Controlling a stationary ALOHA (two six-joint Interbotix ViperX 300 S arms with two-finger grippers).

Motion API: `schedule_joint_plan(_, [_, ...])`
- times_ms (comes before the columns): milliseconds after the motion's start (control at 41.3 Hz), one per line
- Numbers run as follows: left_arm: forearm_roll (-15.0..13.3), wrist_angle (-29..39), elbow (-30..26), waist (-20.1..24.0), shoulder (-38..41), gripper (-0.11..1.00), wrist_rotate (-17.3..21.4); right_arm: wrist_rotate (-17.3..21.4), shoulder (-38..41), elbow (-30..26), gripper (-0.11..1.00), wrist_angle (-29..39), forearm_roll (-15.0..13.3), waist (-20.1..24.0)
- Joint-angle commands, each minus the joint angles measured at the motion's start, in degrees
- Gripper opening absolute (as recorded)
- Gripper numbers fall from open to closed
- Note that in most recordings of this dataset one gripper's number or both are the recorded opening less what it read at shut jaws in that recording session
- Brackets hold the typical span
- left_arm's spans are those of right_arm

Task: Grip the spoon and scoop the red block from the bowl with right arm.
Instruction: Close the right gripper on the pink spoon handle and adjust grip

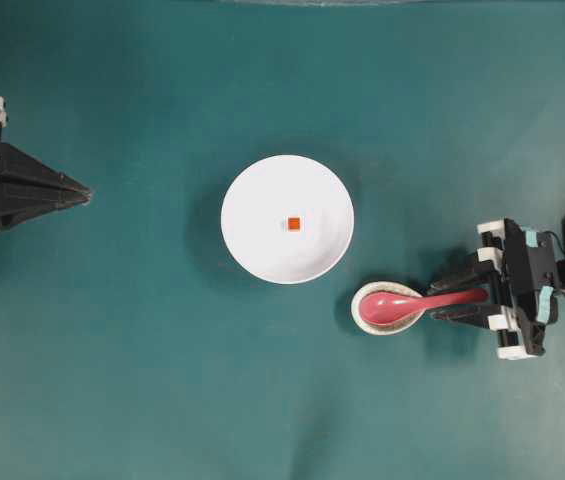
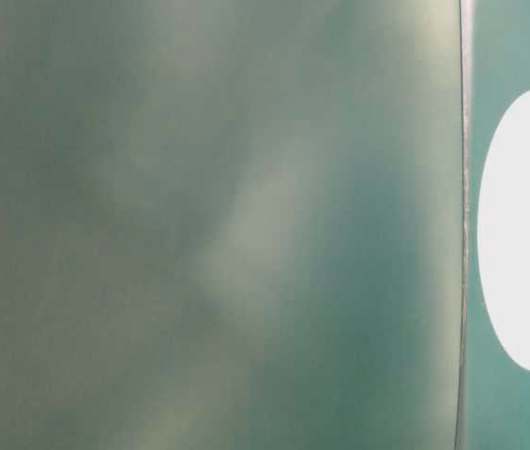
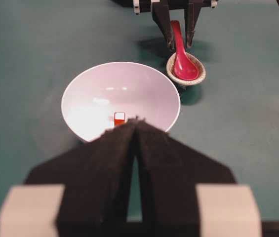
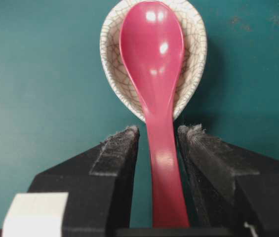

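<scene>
- Right pincer (image 4: pixel 159 136): jaws are seen astride the spoon (image 4: pixel 154 74) handle in the wrist view, a thin gap left each side; not yet clamped, so it is read as open, nothing gripped.
- Handle runs btwn the pads (image 4: pixel 117 148) and back toward the wrist; scoop end lies just ahead of the fingertips, resting in a small crackled dish (image 4: pixel 112 64).
- In the overhead view the same pincer (image 1: pixel 457 298) is seen low at the table (image 1: pixel 112 380), pointing at the dish, w/ the handle inside its span.
- Bowl (image 1: pixel 252 230) sits beyond the dish and off to one side of the pincer's line, near the dish but not seen touching it.
- Block (image 1: pixel 293 223) lies loose at the bowl's centre, well ahead of the fingertips, untouched.
- Left pincer (image 3: pixel 135 129): pads are pressed together, closed on nothing; it is parked across the bowl from the right one, tips aimed at the bowl (image 3: pixel 85 84).
- Table-level view is mostly a blurred teal wash; only a white edge of the bowl is made out, no help on contact.
- Progress (judged): approach and alignment done; grip not made. Left to do: close on handle, lift spoon clear of dish, carry to bowl, slide scoop under block, raise it out.
- Risk (judged): glossy handle could slip or roll if clamped off-centre.
</scene>
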Motion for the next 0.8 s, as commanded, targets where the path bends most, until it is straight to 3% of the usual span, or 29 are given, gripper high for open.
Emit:
schedule_joint_plan(0, [0.09,-0.18,-1.67,0.00,0.09,0.00,-0.09,0.09,-0.35,-0.62,0.45,-0.26,0.44,0.26])
schedule_joint_plan(290, [0.09,-0.26,-1.67,0.09,0.18,0.00,-0.09,0.00,-0.35,-0.62,0.45,-0.26,2.20,0.26])
schedule_joint_plan(774, [0.09,-0.26,-1.67,0.09,0.18,0.00,-0.09,0.00,-0.35,-0.70,0.39,-0.26,2.29,0.26])
